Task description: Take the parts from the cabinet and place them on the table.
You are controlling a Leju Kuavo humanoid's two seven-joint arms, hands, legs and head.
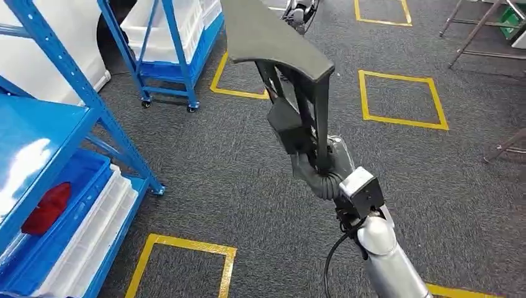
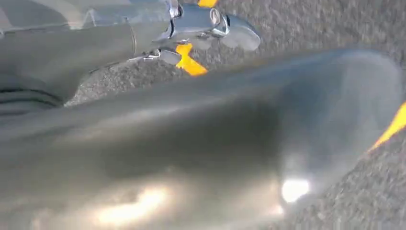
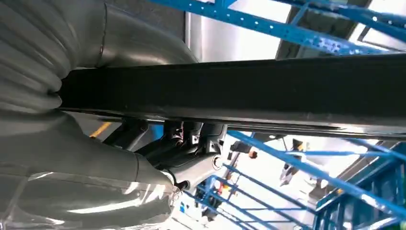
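gripping a dark part (image 1: 279, 43) upright, the raised right hand (image 1: 319, 167) has its fingers (image 3: 186, 143) wrapped around its bar.

Head view looks down; wrist views sit close behind each hand.

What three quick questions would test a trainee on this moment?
1. True or false: the right hand grips the dark grey part.
2. What colour is the object lying in the blue bin? A green, B red, C yellow.
3. Fill in: the yellow tape squares are marked on the ____.
Key: 1 true; 2 B; 3 floor.
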